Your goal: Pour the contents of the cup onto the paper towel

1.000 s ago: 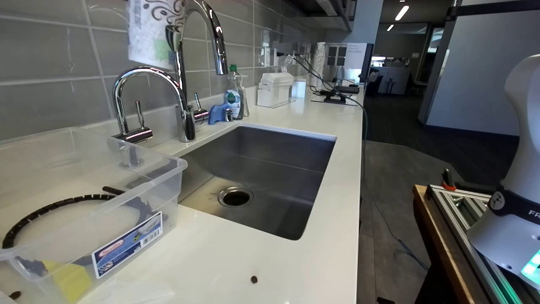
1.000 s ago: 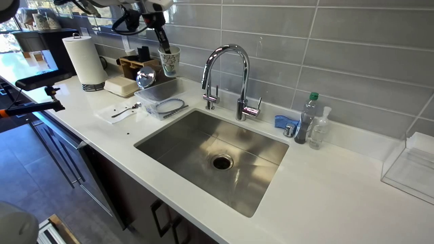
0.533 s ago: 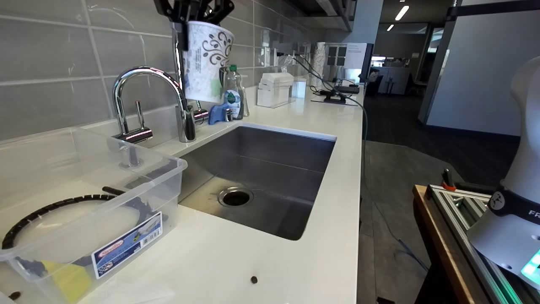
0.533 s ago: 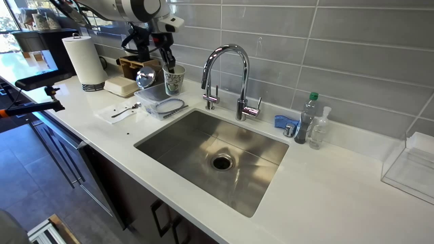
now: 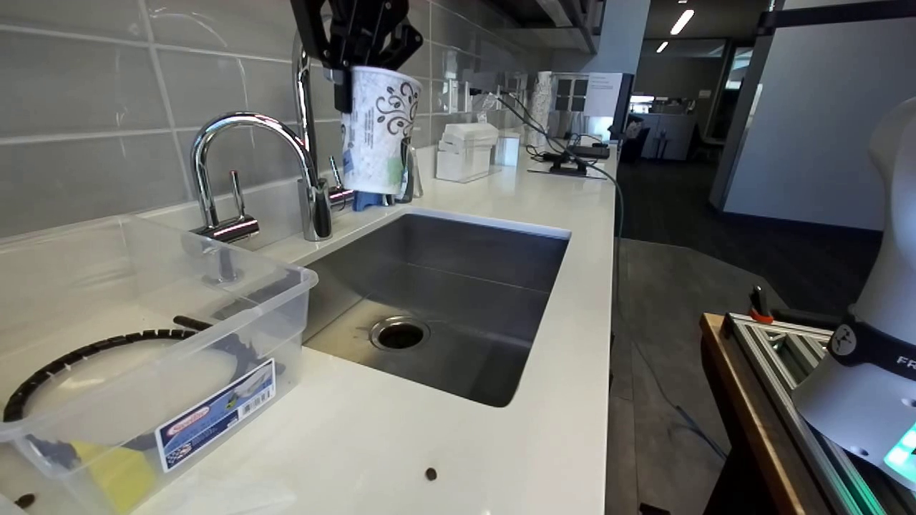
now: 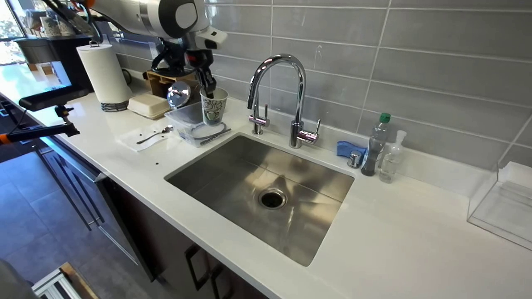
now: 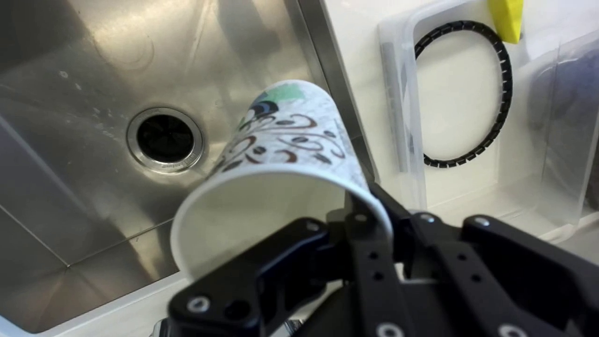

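Grey wall tiles are set behind a white bench, into which a steel sink is sunk. Clear of the bench, the cup is held nearly upright, mouth up, its wall pinched by the end effector. Beside the sink, a black ridged loop is contained in a clear bin. Near it, a spoon is laid across a flat paper towel.

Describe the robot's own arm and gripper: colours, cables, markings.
White, rounded arm; black joint cap with a pale oval. The base has a black band with a round emblem and pale "FR", cut off by the frame, plus a green light. Black gripper, its links drilled with round holes, with silver-coloured screws. A black cable loops near it.
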`<control>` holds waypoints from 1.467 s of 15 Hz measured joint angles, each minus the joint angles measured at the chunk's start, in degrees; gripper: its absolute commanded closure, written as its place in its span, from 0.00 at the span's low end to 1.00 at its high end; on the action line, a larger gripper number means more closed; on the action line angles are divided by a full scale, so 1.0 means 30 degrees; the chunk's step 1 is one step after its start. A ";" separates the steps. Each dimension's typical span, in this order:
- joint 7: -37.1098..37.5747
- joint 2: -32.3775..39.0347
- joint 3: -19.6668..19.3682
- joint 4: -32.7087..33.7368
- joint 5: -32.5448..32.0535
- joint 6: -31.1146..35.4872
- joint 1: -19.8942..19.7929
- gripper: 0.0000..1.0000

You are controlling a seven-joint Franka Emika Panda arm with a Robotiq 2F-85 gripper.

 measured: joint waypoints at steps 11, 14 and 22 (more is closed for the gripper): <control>-0.2457 0.0439 0.0424 -0.4928 0.0010 0.3407 -0.0550 0.98; -0.3770 0.0680 0.0322 -0.6145 0.0017 0.5512 -0.1003 0.98; -0.4839 0.1738 0.0216 -0.7564 -0.0021 0.9816 -0.1366 0.94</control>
